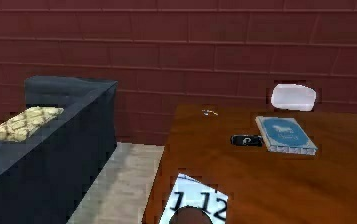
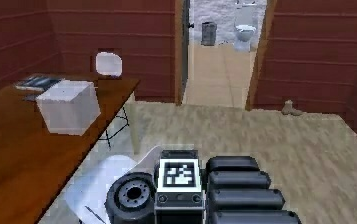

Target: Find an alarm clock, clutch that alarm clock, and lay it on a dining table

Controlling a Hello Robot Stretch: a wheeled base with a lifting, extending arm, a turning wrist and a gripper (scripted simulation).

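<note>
I count one book (image 1: 286, 135) and one white box (image 2: 68, 107) on the table (image 1: 326, 185). Beside the table: one sofa (image 1: 56, 130), two chairs (image 2: 109, 65).

Walls (image 1: 136, 40) of dark red brick. A blue sofa (image 1: 81, 125) stands beside the wooden table (image 1: 201, 150). Pale floor (image 2: 286, 150) leads to a doorway (image 2: 216, 60).

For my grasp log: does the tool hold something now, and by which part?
It cannot be told. The tool sits low near the wooden table, with a pale shape behind it, and its far end is not clear.
</note>
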